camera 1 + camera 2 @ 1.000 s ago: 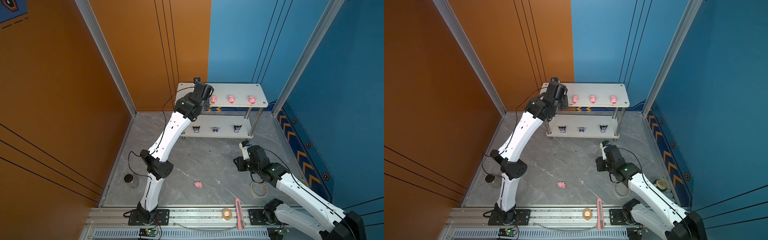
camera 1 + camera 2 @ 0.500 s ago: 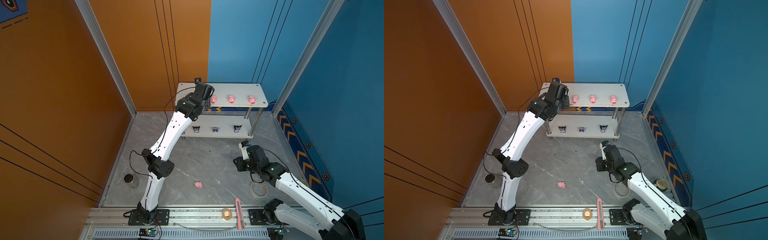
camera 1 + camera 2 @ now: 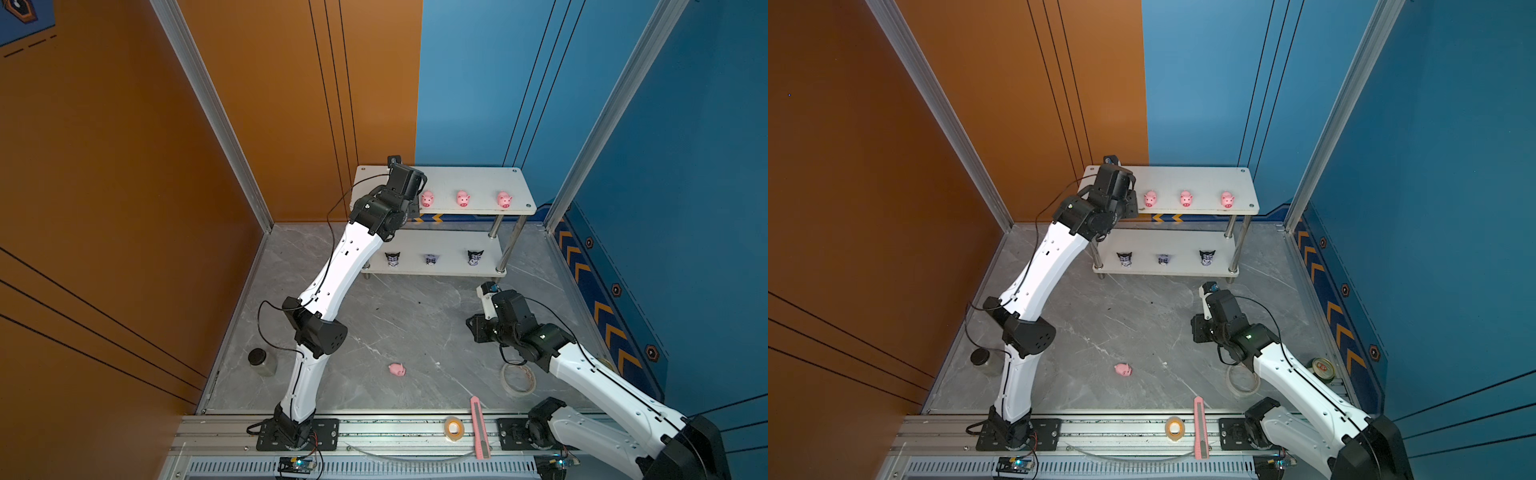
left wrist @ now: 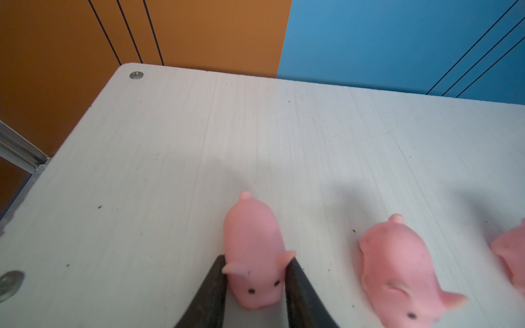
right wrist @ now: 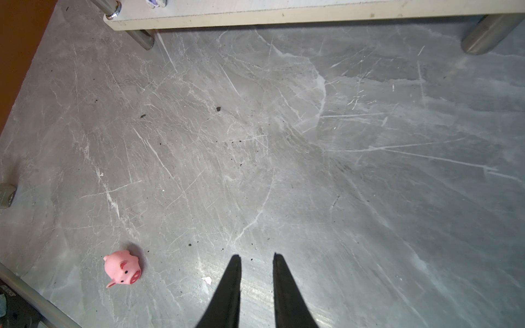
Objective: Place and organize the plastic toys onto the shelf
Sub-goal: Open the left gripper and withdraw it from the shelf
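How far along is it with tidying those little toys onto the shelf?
Nearly there. Done: three pigs stand in a row on the top board, three black-eared figurines on the lower board. In hand: the left pincer grips a fourth pig resting on the top board. Remaining: one pig lies on the grey tabletop; the right pincer is empty.

Black-lidded jar (image 3: 262, 363), clear tape ring (image 3: 504, 380) on grey floor (image 3: 395, 316), tan tape roll (image 3: 448, 427) beside pink utility knife (image 3: 478, 428)

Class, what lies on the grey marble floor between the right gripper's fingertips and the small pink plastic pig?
Between right gripper and pink plastic pig: bare grey marble floor, one tiny white fleck; right wrist view shows it.
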Tool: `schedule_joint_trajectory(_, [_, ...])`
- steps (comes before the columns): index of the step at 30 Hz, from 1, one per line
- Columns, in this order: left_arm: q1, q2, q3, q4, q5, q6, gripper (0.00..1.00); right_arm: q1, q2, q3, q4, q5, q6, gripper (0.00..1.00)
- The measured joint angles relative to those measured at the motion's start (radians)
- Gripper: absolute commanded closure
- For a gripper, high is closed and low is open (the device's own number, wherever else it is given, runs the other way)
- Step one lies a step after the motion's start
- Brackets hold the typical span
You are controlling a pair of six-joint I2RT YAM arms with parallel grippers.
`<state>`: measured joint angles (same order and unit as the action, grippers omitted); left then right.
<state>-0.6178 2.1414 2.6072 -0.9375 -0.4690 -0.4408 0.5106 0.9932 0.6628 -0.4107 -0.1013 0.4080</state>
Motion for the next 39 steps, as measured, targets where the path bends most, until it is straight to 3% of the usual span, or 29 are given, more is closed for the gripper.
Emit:
schedule_joint_trajectory(13, [0.017, -0.045, -0.061, -0.001, -0.021, -0.001, 0.65, 0.000, 0.000, 0.000, 0.000, 0.000, 0.000, 0.77])
schedule_joint_trajectory(18, [0.018, -0.045, -0.062, -0.001, -0.021, 0.000, 0.50, 0.000, 0.000, 0.000, 0.000, 0.000, 0.000, 0.77])
schedule_joint_trajectory(23, [0.018, -0.045, -0.062, 0.002, -0.021, -0.011, 0.42, 0.000, 0.000, 0.000, 0.000, 0.000, 0.000, 0.77])
schedule_joint_trajectory(32, [0.014, -0.075, -0.080, -0.005, -0.021, -0.011, 0.37, 0.000, 0.000, 0.000, 0.000, 0.000, 0.000, 0.77])
schedule_joint_trajectory(39, [-0.031, -0.221, -0.151, -0.010, -0.064, 0.014, 0.34, 0.016, -0.002, 0.000, -0.001, 0.000, 0.004, 0.77])
